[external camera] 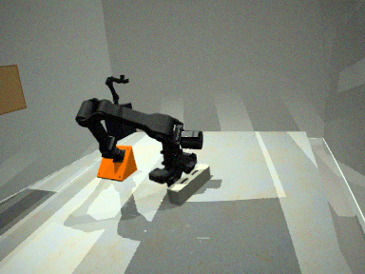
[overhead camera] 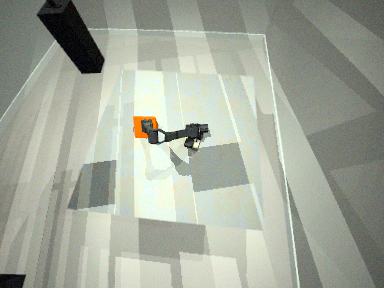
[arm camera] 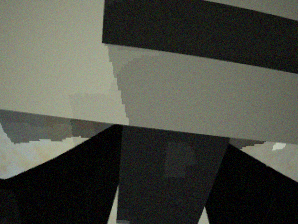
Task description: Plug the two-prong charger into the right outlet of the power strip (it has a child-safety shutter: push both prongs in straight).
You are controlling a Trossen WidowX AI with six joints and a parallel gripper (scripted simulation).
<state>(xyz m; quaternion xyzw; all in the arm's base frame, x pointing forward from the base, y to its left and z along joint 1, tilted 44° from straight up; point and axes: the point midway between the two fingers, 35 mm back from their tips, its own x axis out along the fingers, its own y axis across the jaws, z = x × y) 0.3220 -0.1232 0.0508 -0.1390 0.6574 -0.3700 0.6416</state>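
A black two-fingered hand (overhead camera: 191,142) (external camera: 174,171) (arm camera: 161,136) grips a dark, block-shaped charger (arm camera: 170,177) between its fingers at the pale, slotted rectangular power strip (overhead camera: 196,145) (external camera: 191,185) (arm camera: 55,65), well inside the edges and corners of the pale table (overhead camera: 225,210) (external camera: 238,173). The charger's prongs are hidden from view.

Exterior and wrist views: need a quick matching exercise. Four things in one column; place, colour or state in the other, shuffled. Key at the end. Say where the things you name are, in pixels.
Things
1. Power strip (overhead camera: 196,145) (external camera: 192,183) (arm camera: 55,60)
2. Arm's base block (overhead camera: 137,131) (external camera: 110,171)
3. Tool (overhead camera: 192,142) (external camera: 175,174) (arm camera: 161,136)
4. Brown panel (external camera: 10,90)

Place, colour or state
A. Shut on the dark charger (arm camera: 150,200)
B. At the left edge of the exterior view
C. Pale, with dark slots in its top
D. Orange, beneath the arm

Pairs: 1-C, 2-D, 3-A, 4-B
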